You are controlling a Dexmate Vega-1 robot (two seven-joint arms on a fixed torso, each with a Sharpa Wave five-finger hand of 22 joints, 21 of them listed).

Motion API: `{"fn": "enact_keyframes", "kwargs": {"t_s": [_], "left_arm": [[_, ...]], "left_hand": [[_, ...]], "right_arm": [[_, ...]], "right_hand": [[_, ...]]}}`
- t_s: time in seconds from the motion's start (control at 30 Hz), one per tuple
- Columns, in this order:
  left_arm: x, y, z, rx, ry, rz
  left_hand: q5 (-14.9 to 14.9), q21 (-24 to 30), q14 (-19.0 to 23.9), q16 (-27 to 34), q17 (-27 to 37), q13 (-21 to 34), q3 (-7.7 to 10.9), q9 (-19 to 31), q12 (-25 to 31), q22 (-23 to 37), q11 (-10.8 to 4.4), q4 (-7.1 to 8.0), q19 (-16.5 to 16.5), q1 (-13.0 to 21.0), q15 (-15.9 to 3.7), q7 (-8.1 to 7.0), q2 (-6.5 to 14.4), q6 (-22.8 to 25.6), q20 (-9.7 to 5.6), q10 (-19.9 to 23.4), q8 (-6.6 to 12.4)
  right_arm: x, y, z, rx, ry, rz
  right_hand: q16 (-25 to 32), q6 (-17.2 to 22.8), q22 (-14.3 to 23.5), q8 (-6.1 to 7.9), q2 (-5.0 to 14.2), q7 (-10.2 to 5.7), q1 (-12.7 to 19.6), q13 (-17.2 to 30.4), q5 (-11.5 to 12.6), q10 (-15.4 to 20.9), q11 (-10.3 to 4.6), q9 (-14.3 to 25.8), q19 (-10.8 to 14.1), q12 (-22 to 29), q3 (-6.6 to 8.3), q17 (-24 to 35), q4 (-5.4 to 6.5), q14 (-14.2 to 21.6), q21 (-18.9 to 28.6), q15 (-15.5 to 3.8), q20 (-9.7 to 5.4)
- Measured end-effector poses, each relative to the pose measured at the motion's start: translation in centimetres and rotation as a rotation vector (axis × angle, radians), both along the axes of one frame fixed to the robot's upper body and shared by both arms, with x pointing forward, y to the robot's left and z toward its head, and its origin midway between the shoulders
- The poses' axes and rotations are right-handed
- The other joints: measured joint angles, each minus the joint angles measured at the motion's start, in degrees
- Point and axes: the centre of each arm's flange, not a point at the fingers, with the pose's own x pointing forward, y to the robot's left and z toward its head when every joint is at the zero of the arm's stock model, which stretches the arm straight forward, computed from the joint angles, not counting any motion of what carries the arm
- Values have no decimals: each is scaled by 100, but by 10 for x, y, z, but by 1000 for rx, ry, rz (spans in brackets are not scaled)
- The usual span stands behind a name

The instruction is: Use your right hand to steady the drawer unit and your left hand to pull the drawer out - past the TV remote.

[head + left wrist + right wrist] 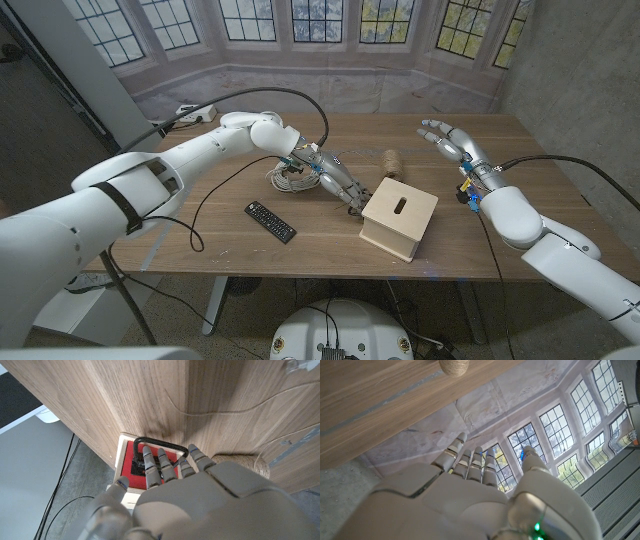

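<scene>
The pale wooden drawer unit (pixel 400 222) with a slot in its top stands on the table right of centre. Its red drawer front (pixel 131 454) carries a black handle (pixel 161 441) and looks pushed in. My left hand (pixel 341 186) reaches to that face, and its fingers (pixel 152 467) are tucked under the handle bar. The black TV remote (pixel 270 221) lies to the left of the unit. My right hand (pixel 449 139) is raised behind the unit and to its right, fingers spread, touching nothing; the right wrist view shows my right hand (pixel 470 495) empty.
A spool of twine (pixel 392 160) stands behind the unit, and the same spool (pixel 454 366) shows at the table's edge. A coil of white cable (pixel 289 176) lies under my left forearm. A power strip (pixel 195 113) sits at the far left corner.
</scene>
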Motion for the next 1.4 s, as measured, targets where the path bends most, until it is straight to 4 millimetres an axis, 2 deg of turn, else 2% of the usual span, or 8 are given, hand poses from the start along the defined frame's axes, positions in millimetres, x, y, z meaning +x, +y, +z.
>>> {"fn": "enact_keyframes", "kwargs": {"t_s": [0.53,1.4], "left_arm": [[3,9,0,22,8,19],[2,10,11,25,-4,8]], "left_hand": [[22,0,144,65,16,0,-37,0,1,0,11,6,0,0,16,0,0,0,0,76,0],[22,0,135,43,11,0,-77,10,1,0,-10,14,0,0,7,-21,0,20,0,95,0]], "right_arm": [[2,4,3,-4,-2,8],[1,2,4,4,-1,13]], "right_hand": [[0,0,0,0,30,0,30,13,0,0,0,0,0,0,-40,0,8,0,0,0,0],[0,-1,0,0,30,-1,30,12,0,0,0,0,22,0,-40,0,8,0,0,0,22]]}}
